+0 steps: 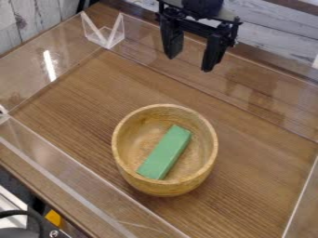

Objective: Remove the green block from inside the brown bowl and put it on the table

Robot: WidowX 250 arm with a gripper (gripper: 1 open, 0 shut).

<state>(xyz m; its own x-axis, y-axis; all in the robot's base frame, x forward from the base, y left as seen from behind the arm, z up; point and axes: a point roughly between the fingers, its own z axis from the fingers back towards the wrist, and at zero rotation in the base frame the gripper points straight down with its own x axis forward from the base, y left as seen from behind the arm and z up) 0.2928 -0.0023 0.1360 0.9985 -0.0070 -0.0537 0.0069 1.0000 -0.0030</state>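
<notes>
Nearest you, the green block [165,152] lies flat inside the brown bowl [130,126] on the table [261,139], its long axis running diagonally from near-left to far-right, while beyond it your gripper [194,51] hangs above the tabletop, jaws spread wide and empty.

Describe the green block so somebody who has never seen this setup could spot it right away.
Start at the wood-grain table edged by clear walls, and find the round light-brown wooden bowl near its front. The green block lies inside it, running diagonally across the bottom. It is a flat matte green bar, the only green thing in view.
</notes>
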